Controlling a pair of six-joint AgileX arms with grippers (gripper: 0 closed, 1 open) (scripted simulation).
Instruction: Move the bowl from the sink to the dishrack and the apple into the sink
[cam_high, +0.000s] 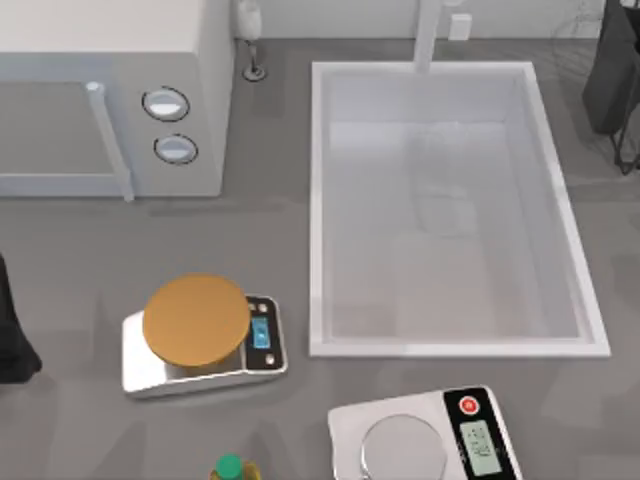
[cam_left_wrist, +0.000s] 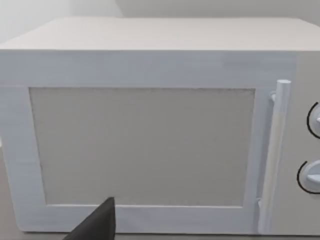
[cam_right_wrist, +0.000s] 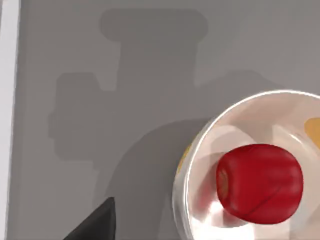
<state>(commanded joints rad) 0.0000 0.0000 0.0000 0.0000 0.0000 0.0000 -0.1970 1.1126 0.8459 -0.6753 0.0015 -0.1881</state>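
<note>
On the worktop, the white sink is sitting near the right edge
The apple is lying in a pale dish; I cannot tell either arm's fingers' state

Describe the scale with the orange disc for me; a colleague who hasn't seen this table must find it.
Start at the big white sink on the table's right half. Look off its near left corner, in front of the white microwave, for a silver kitchen scale. It carries a flat orange disc and a small blue display, whereas the other scale, nearer the front, has a bare silver plate and a red button.
</note>
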